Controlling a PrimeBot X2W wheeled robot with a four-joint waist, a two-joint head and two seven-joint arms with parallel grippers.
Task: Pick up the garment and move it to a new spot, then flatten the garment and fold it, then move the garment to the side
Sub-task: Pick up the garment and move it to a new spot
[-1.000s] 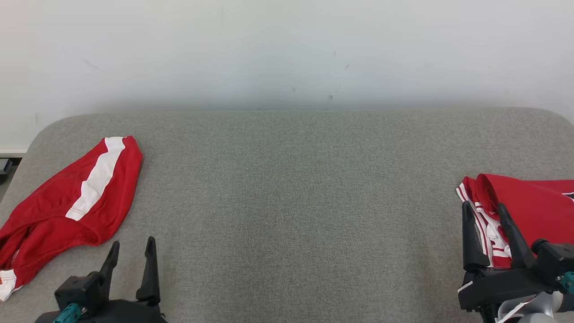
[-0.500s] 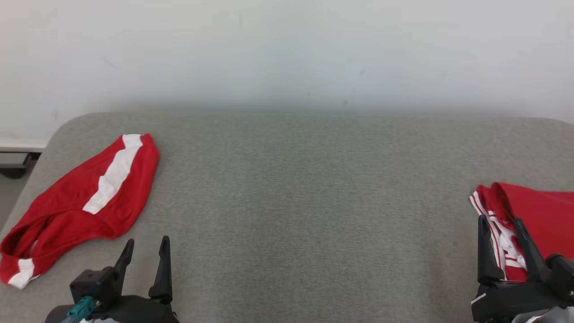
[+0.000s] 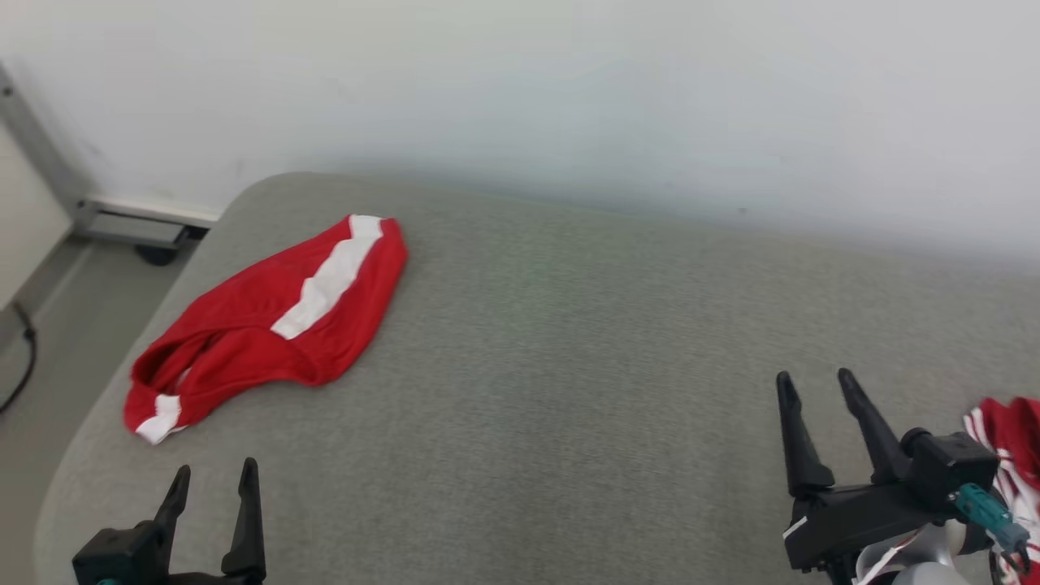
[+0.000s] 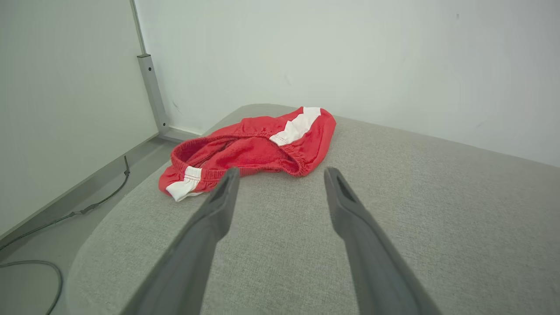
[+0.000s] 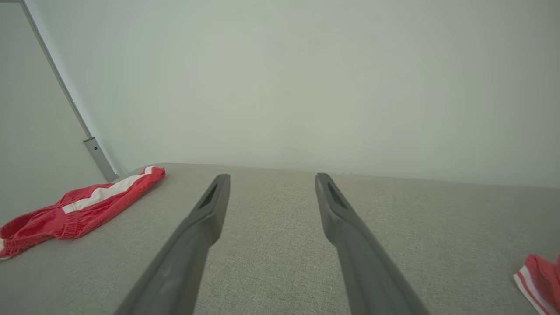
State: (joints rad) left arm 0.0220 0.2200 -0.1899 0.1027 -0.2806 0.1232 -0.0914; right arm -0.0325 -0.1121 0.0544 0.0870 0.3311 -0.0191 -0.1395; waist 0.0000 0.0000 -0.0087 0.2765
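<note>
A crumpled red garment (image 3: 276, 325) with a white stripe lies on the grey padded table (image 3: 569, 366) at the far left. In the left wrist view the garment (image 4: 258, 148) sits just beyond my fingertips, its elastic waistband facing me. My left gripper (image 3: 215, 470) is open and empty near the front left edge, short of the garment. My right gripper (image 3: 815, 378) is open and empty over bare table at the right. The left gripper (image 4: 281, 173) and the right gripper (image 5: 271, 177) each show spread fingers with nothing between them. The garment (image 5: 87, 205) lies far left of the right gripper.
Another red and white cloth (image 3: 1007, 439) lies at the table's right edge, just right of my right gripper, and this cloth (image 5: 540, 275) also appears at the right wrist view's lower right. A white wall backs the table. Left of the rounded table corner are floor, a cable (image 4: 65, 214) and a metal post (image 4: 151, 92).
The head camera has swung left, so the whole picture shifted right. My right gripper now stands clear to the left of the right-hand cloth that its fingers overlapped before. Both grippers stay open.
</note>
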